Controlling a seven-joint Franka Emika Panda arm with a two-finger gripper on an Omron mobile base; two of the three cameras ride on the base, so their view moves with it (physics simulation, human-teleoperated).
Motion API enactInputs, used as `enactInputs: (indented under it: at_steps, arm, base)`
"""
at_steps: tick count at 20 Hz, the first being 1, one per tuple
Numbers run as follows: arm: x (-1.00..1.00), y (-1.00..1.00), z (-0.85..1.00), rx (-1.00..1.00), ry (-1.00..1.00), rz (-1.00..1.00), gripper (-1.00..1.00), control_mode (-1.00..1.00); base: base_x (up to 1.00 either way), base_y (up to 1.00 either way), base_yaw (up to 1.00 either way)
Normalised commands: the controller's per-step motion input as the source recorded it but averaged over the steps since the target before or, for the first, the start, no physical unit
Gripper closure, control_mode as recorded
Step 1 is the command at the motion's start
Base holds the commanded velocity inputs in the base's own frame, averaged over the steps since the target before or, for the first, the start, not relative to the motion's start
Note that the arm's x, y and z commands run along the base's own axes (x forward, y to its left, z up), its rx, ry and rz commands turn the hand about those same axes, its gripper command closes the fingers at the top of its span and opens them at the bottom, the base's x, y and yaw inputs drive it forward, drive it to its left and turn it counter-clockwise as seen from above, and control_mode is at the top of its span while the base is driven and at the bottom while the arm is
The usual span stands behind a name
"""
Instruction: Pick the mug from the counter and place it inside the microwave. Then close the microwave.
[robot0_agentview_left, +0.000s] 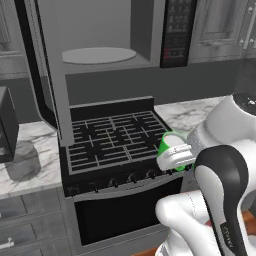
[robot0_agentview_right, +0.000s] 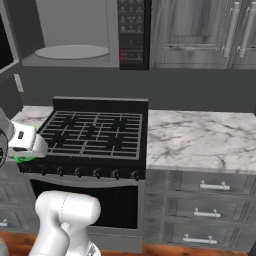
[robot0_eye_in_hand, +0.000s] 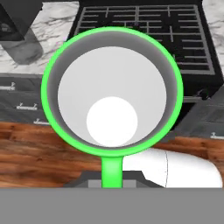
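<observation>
The bright green mug hangs in the air off the stove's front right corner, with my gripper shut on it. In the hand view the mug faces me mouth-on, whitish inside, its handle pointing down toward my hand. From the right base view a sliver of the mug peeks out under the gripper. The microwave hangs above the stove with its door swung open to the left, showing the turntable and button panel. The marbled counter lies right of the stove.
A black gas stove sits directly under the microwave. A grey marbled jar and a dark box stand on the left counter. Grey drawers run below the right counter, wall cabinets above it.
</observation>
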Motion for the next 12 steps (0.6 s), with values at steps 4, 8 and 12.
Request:
enactInputs:
  at_steps: [4, 8, 12]
  arm:
    - [0.0, 0.01, 0.36, 0.07, 0.0, 0.27, 1.0, -1.0]
    - [0.0, 0.03, 0.33, 0.03, -0.06, 0.11, 1.0, -1.0]
    - [0.04, 0.02, 0.37, 0.0, -0.04, 0.0, 1.0, -1.0]
  base:
    - [0.0, 0.0, 0.0]
    - [0.0, 0.0, 0.0]
    - [0.0, 0.0, 0.0]
